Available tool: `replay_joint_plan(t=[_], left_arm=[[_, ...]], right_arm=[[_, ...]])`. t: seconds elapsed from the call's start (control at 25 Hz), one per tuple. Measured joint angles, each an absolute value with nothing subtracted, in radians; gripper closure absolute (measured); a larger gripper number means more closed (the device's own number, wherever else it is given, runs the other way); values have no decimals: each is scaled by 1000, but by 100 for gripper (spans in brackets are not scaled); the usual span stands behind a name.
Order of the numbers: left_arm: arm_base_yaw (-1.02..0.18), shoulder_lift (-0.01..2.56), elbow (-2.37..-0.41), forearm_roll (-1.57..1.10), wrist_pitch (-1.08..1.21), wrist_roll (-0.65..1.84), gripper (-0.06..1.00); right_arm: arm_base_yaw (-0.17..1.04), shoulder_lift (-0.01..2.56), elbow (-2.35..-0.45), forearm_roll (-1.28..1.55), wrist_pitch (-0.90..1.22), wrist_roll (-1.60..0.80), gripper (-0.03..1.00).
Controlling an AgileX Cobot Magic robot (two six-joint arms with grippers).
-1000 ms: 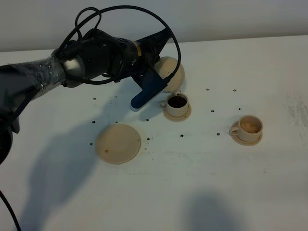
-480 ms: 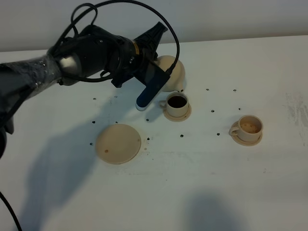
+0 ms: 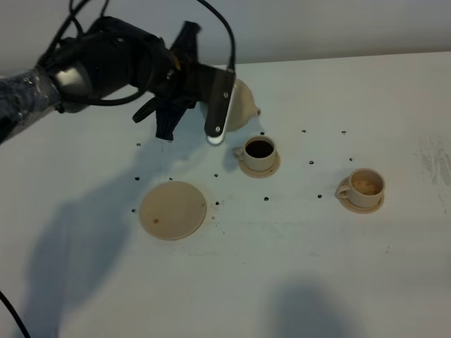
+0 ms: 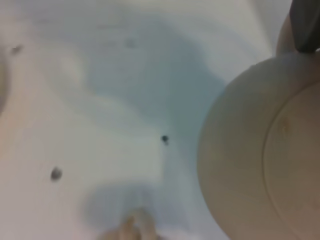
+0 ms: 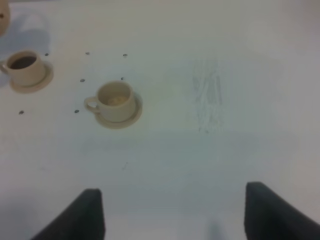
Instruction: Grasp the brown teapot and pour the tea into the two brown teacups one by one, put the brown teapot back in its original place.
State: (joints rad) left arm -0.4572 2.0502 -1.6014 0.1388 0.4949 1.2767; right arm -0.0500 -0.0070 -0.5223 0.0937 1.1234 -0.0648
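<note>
At the left gripper [image 3: 219,121], clenched on the brown teapot [image 3: 241,105], the pot is held in the air above the white table [image 3: 296,267], its spout turned toward the full teacup [image 3: 259,152]; that cup, dark with tea, stands just below and ahead of the fingers; the second teacup [image 3: 365,187] stands well beyond it in the same direction, its inside seen pale; the saucer disc [image 3: 173,210] lies bare below the gripper, on the side away from the cups. The whole grip and the disc are shown by the high view alone; the left wrist view, blurred, is largely filled by the pot's round body [image 4: 260,165] beside one dark finger [image 4: 305,22], the handle being hidden; both cups [image 5: 25,67] [image 5: 115,102] are seen ahead of the right gripper [image 5: 175,215], whose jaws are spread wide on nothing. Broad bare table is left around the right gripper; the table's back edge runs just behind the left arm. A second ago the spout was tipped down over the full teacup; the pot has since been rolled back and lifted clear of it; cups and disc are unmoved.
</note>
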Motion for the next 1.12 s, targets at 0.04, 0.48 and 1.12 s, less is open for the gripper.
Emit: replay_joint_plan(t=[0.04,0.48,1.12], left_arm=[[-453,2049,-1601,133,513,1212,86],[-418,2048,-1601,-18,596,731,86],[-418,2058,-1601,-53,718,429,86]], right_arm=[[-50,-7,-522,94,1123,-65,39],[-50,-7,-522,94,1123,-65,39],[-50,-7,-522,94,1123,-65,39]])
